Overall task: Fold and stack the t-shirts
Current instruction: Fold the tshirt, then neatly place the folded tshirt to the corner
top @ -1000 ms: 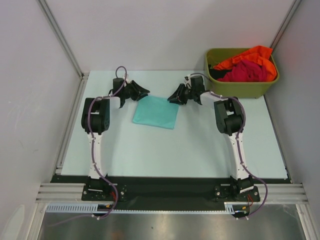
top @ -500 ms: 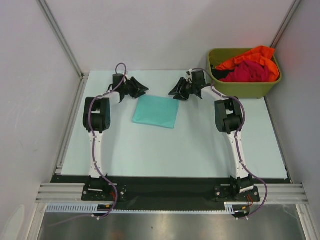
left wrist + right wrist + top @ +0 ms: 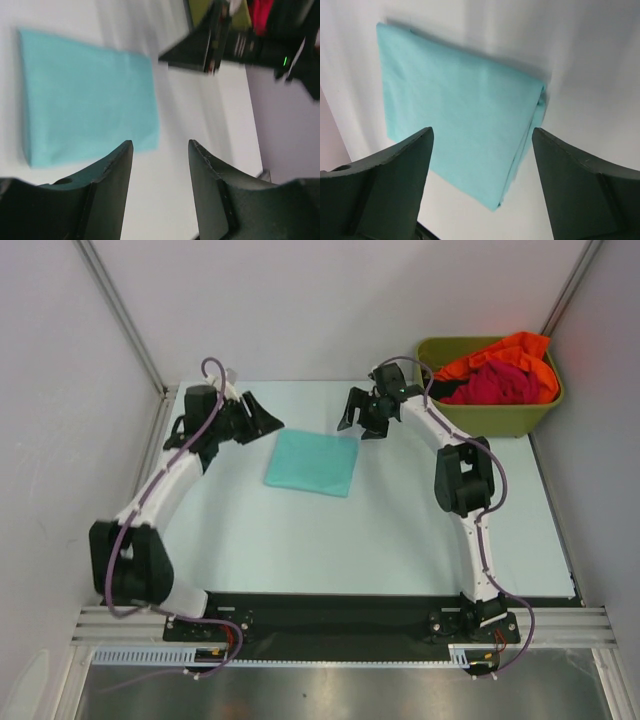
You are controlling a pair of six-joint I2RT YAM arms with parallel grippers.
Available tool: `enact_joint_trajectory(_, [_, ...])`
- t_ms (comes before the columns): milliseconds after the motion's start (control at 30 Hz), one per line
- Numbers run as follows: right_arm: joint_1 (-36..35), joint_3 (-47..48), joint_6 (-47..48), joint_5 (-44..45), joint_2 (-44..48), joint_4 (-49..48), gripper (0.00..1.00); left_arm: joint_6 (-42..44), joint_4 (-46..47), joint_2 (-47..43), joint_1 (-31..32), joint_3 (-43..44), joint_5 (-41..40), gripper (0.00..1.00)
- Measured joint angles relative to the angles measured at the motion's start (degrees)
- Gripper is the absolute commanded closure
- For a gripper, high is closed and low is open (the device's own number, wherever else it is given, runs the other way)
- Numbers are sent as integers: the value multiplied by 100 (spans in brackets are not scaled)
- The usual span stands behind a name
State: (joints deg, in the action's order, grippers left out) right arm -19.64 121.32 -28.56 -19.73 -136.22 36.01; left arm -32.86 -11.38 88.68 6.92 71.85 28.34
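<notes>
L jaws: part open, moderate gap, holding nothing; bare tabletop [image 3: 165, 200] shows btwn the two dark fingers [image 3: 107, 195]. They hover above the tabletop, just off the far-L corner of the teal t-shirt [image 3: 312, 462], not touching it.

R jaws: spread wide, also empty, fingers [image 3: 395, 180] well apart w/ the teal t-shirt [image 3: 460, 115] showing below btwn them. They hang over its far-R corner, clear of the cloth.

Teal t-shirt: folded into a neat flat rectangle, smooth top, layered fold edges visible along one side.

Far R of the teal t-shirt: olive bin [image 3: 480, 420] w/ orange t-shirt [image 3: 505, 348] and magenta t-shirt [image 3: 492, 382] bunched inside, unfolded, orange draped over the rim.
</notes>
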Motion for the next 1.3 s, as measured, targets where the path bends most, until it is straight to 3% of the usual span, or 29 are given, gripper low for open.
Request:
enact_joint_trajectory(167, [52, -321, 251, 42, 446, 382, 13, -7, -175, -1808, 435, -1947, 70, 45])
enact_joint_trajectory(467, [166, -225, 660, -28, 42, 570, 16, 50, -1093, -3108, 415, -2612, -7, 44])
enact_joint_trajectory(700, [192, -166, 754, -337, -293, 474, 20, 39, -1237, -3211, 415, -2710, -31, 44])
enact_joint_trajectory(1000, [160, -166, 649, -625, -409, 203, 39, 24, -1296, -3204, 415, -2730, -72, 44])
enact_joint_trajectory(1300, [177, -166, 560, -828, -509, 72, 50, -28, -1272, -3121, 415, -2730, -70, 44])
